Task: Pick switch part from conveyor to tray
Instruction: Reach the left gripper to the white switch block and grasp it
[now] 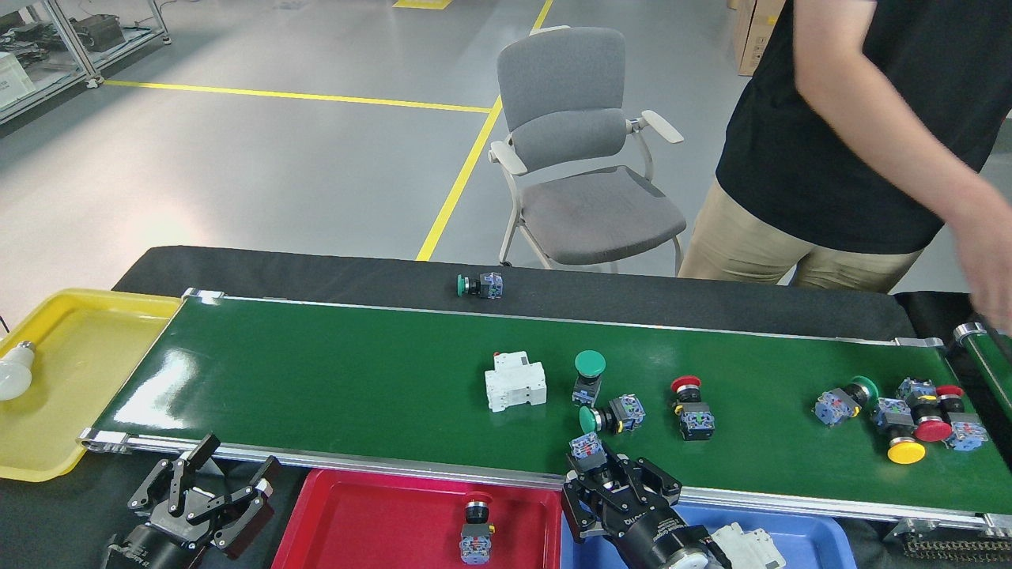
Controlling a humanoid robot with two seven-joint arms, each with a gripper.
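Observation:
The conveyor (pixel 356 371) is a long green belt across the table. At its near edge lies a switch part (pixel 587 448) with a blue-grey block. My right gripper (pixel 613 478) reaches up from below, and its fingers look shut around this part's lower end, which they hide. Just below it is the blue tray (pixel 798 537). The red tray (pixel 356 521) holds one red switch (pixel 474 528). My left gripper (pixel 209 482) hangs open and empty off the belt, left of the red tray.
On the belt lie a white breaker (pixel 515 381), two green switches (pixel 587 375), a red switch (pixel 692 407) and a cluster of switches (pixel 901 411) at the right. A yellow tray (pixel 71 348) holds a bulb (pixel 16 371). A person (pixel 854 142) stands at the back right.

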